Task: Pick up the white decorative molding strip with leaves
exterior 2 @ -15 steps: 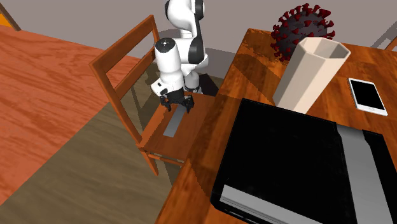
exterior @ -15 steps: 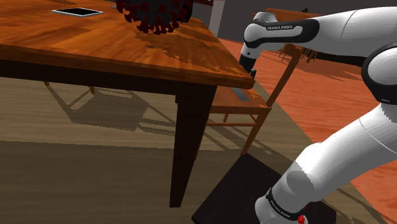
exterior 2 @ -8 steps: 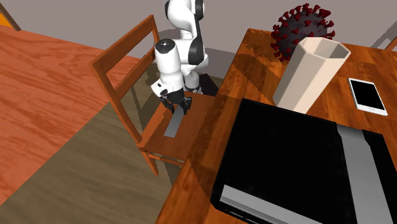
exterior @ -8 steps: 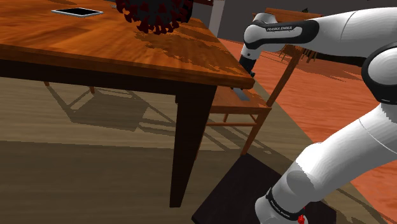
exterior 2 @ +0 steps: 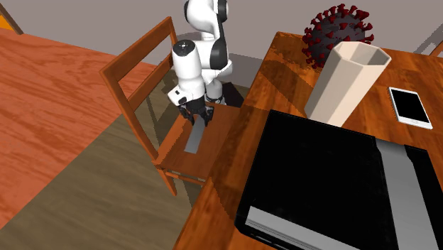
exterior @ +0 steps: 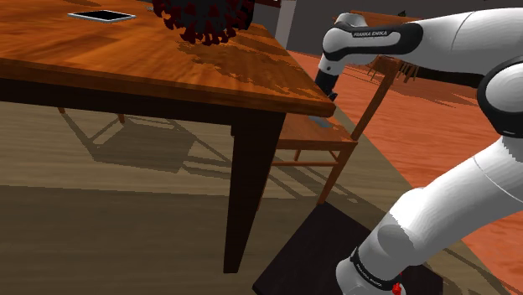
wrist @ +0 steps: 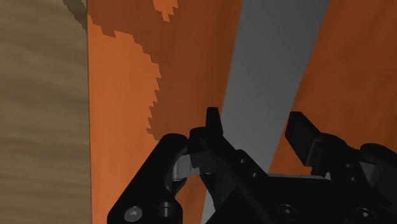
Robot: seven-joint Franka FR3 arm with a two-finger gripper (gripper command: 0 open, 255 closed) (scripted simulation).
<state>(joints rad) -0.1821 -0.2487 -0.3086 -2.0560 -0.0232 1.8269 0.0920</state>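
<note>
Raised slightly, fingers (wrist: 213, 124) pinch the grey strip (wrist: 273, 57) on the chair seat (exterior 2: 216, 142) beside the table (exterior 2: 284, 78).

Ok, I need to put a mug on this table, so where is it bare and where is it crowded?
Bare wood lies on the table at its chair-side edge, between the spiky red ball and the black slab, beside the beige tube. Crowded where tube, slab and phone cluster. The chair seat is taken by the grey strip and the gripper.
</note>
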